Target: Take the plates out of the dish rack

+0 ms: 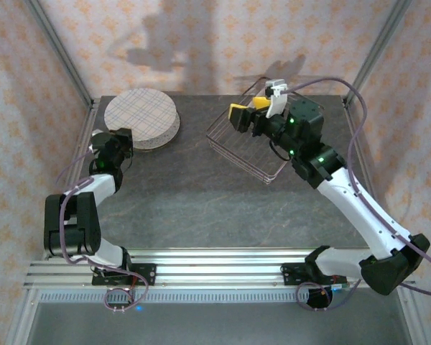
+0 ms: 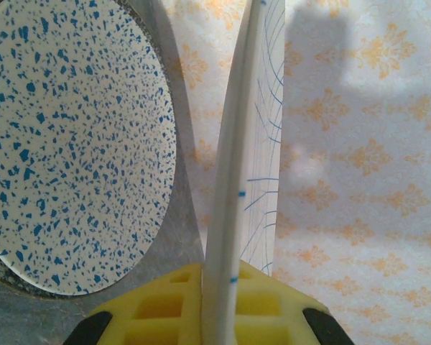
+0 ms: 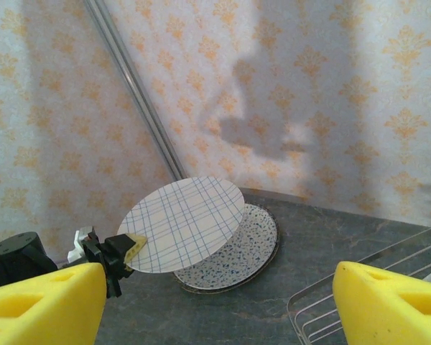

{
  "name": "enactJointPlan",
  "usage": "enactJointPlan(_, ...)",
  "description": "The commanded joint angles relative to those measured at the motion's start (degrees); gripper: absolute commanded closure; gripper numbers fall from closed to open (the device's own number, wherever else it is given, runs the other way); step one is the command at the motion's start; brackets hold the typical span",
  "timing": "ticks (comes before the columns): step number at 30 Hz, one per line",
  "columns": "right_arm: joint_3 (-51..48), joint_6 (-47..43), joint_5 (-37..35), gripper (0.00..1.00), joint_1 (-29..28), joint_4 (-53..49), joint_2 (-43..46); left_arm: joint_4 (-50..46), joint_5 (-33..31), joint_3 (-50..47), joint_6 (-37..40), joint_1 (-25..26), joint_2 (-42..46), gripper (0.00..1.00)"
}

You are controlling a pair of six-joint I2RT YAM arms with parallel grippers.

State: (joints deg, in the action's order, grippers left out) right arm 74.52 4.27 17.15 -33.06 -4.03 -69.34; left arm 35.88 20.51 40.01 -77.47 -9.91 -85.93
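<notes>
Plate unloading: laying plaid plate (image 3: 183, 223) on speckled plate (image 3: 237, 251) w/ left gripper (image 2: 219, 309) pinched on rim; right gripper (image 1: 250, 115) spread wide by rack (image 1: 237, 159). Nxt: lower flat, let go.

- Tabletop (image 1: 194, 187): carries everything listed; both arm bases sit at its near edge.
- Lower plate (image 3: 238, 253): far-left area, lying flat on another, dark-rimmed plate on the tabletop.
- Upper plate (image 3: 183, 221): above the lower plate, overlapping it and tilted; contact between the two cannot be told.
- Left end effector (image 1: 127, 141): at the near rim of the upper plate, clamped on that rim.
- Dish rack (image 1: 248, 149): far-right area, on the tabletop, well apart from the plates.
- Right end effector (image 1: 249, 109): over the rack's far-left corner, to the right of the plates.
</notes>
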Motion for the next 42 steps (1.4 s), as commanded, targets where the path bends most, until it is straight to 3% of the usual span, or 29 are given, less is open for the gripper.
enactJointPlan(1,-1.8,-1.8,-3.1,0.16,-1.5,8.5,1.1,7.5,-0.5,0.7,1.3,-0.6,-0.9,1.0)
enactJointPlan(24,-0.2,-2.3,-5.9,0.15,-4.7,5.1,-0.3,9.2,3.2,3.7,3.7,-2.1,-12.6,1.0)
enactJointPlan(42,1.1,-1.6,-6.0,0.15,-4.8,3.8,-0.6,4.5,5.4,11.7,6.6,-2.8,-19.3,1.0)
